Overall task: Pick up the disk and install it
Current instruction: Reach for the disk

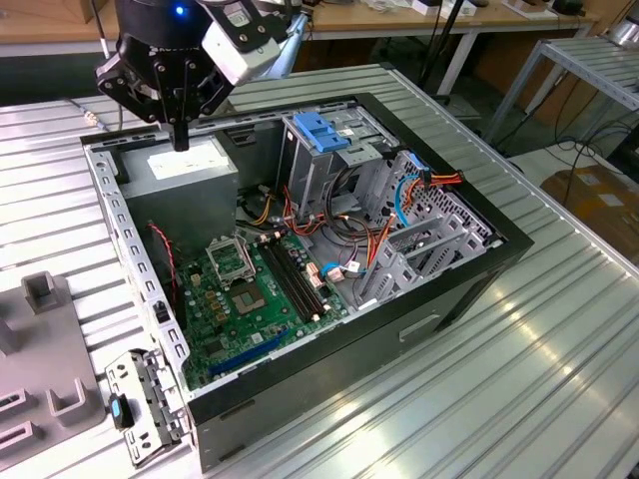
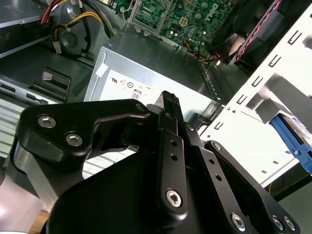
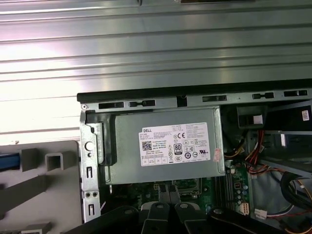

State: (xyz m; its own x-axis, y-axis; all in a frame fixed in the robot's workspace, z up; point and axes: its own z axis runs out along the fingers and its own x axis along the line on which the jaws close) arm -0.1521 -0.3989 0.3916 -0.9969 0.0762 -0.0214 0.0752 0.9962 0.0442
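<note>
Closest to my second wrist camera is the gripper [image 2: 168, 99]. Its black linkages are up front and its fingers are pressed together at the tip, with nothing between them. In the exterior view it hangs point-down over the grey power supply [image 1: 185, 172], in the corner of the open computer case [image 1: 469, 284] toward the exterior view's left.

The disk [image 3: 9, 161] lies outside the case, well apart from the gripper. In the first wrist view I see a strip of its bright blue carrier rail at the grey fixture [image 3: 58, 195], beside the case's perforated wall. In the second wrist view the disk [image 2: 291, 140] appears as a blue ribbed edge past that wall. I cannot make out its grey metal body.

Inside the case, the drive cage [image 1: 310, 178] carries a lighter blue latch [image 1: 319, 132], near the green motherboard [image 1: 240, 299].
</note>
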